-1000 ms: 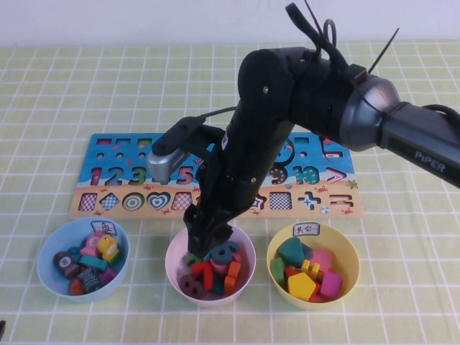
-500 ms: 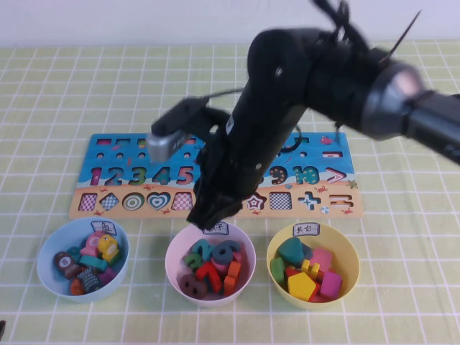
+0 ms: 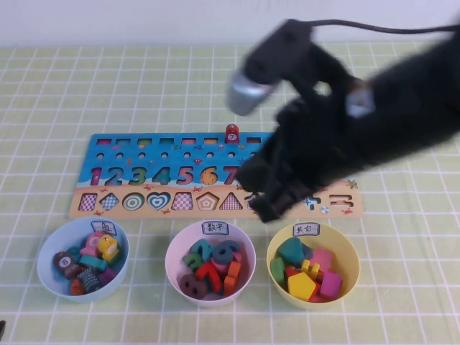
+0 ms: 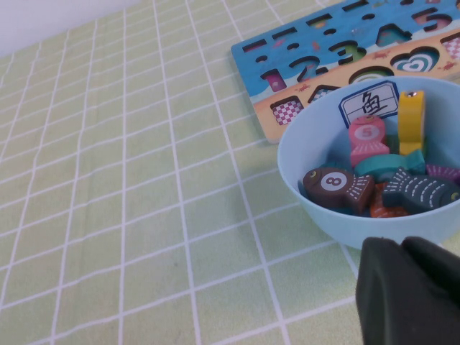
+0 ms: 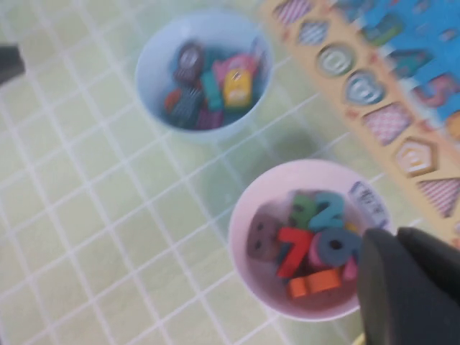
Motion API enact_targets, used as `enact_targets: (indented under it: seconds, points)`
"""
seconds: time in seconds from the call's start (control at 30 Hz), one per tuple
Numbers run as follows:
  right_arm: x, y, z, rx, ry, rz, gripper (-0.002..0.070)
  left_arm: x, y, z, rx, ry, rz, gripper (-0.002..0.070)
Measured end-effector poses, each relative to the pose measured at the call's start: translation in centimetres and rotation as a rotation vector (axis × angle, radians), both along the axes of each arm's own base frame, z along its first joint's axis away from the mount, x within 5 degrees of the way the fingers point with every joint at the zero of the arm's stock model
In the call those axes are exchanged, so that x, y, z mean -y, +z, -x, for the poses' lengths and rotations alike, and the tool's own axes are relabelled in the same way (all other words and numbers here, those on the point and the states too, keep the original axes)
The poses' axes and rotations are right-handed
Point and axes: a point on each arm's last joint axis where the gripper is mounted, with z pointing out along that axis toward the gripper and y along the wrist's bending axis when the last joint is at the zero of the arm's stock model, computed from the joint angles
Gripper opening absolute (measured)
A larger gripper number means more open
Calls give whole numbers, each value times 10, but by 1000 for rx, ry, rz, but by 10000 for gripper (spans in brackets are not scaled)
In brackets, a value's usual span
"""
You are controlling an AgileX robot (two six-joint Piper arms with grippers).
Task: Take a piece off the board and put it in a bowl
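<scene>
The red numeral 7 (image 5: 291, 248) lies in the pale pink bowl (image 5: 244, 223) among other numerals; it also shows in the high view (image 3: 206, 274) in that bowl (image 3: 173, 260), whose rim carries a white label. The blue and tan board (image 3: 83, 208) lies behind the three bowls. My right gripper (image 3: 268, 207) is blurred, above the board's front strip, up and to the right of the pink bowl. In its wrist view the right gripper (image 5: 397, 241) is shut and empty. My left gripper (image 4: 402, 248) is shut and empty, low beside the light blue bowl (image 4: 338, 223).
The light blue bowl (image 3: 49, 277) with fish pieces stands at the front left and the yellow bowl (image 3: 351, 253) with shapes at the front right. A small red peg (image 3: 231, 133) stands on the board's back edge. Green checked cloth covers the table.
My right gripper has risen out of the pink bowl and swung up and to the right over the board. The red 7 stays in the bowl.
</scene>
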Motion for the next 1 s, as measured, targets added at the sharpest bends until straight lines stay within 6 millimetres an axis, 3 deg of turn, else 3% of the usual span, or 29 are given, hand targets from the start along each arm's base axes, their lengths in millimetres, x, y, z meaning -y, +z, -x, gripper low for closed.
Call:
enact_targets:
  seconds: [0.33,0.5,0.7,0.9,1.0]
  points:
    - [87,5,77,316,-153,-305,-15,0,0,0,0,0,0,-5]
    - [115,-12,106,371,-169,-355,-15,0,0,0,0,0,0,-5]
    - [121,-37,112,343,-169,-318,-16,0,0,0,0,0,0,-5]
    - [123,-71,119,209,-139,-201,-16,0,0,0,0,0,0,-5]
    - [125,-86,117,199,-194,-231,-16,0,0,0,0,0,0,-5]
